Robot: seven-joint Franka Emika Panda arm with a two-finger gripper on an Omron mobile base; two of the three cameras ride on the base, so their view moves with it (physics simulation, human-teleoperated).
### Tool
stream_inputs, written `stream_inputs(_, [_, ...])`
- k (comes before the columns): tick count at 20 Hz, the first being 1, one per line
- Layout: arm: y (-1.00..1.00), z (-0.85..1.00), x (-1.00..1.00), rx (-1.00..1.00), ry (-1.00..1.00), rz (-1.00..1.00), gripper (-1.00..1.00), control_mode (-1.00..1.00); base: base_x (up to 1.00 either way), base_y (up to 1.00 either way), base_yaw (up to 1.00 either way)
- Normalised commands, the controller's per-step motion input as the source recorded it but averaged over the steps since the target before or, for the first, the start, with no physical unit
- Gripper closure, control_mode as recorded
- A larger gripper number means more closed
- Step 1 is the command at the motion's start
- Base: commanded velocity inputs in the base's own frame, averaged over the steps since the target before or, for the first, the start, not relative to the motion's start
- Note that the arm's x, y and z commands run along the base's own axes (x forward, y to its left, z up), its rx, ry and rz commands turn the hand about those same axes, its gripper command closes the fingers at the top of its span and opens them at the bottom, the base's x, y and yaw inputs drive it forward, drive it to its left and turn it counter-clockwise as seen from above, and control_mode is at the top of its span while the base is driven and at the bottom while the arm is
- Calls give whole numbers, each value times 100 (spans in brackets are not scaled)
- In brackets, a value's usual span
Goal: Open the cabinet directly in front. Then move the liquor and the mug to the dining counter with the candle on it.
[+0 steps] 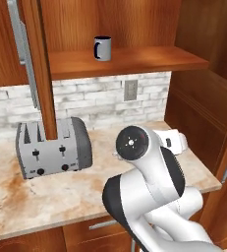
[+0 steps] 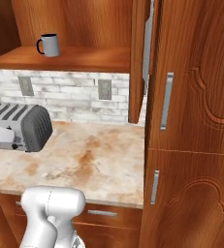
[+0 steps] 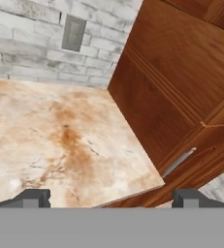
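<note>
Item 1, gripper [image 3: 111, 197]: I read its two dark tips standing wide apart at the bottom of the hand view, nothing between them. It looks down over the marbled bench [image 3: 60, 145], toward the corner where the bench meets a tall wooden side panel [image 3: 171, 87].

Item 2, mug [image 1: 102, 48]: white, dark inside, handle turned to its left in the left base view. It stands upright on the cabinet shelf [image 1: 129, 61], well above the gripper and back toward the wall. The cabinet [image 1: 39, 69] is already open; one door edge with its silver bar handle hangs in front of the toaster [image 1: 53, 147].

Item 3, liquor: I cannot find the bottle on the visible part of the shelf.

Item 4, relation that matters: as I judge it, the next reach is upward and inward, from bench level to shelf height. The mug's long axis is vertical, so a level approach from the side, clear of the handle, would suit.
</note>
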Motion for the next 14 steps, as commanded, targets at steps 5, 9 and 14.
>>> stream_inputs(5, [0, 0, 0, 0, 0, 0, -100, 100, -6, 4, 0])
stream_inputs(9, [0, 0, 0, 0, 0, 0, -100, 100, 29, 49, -11])
stream_inputs(14, [0, 0, 0, 0, 0, 0, -100, 100, 25, 49, -12])
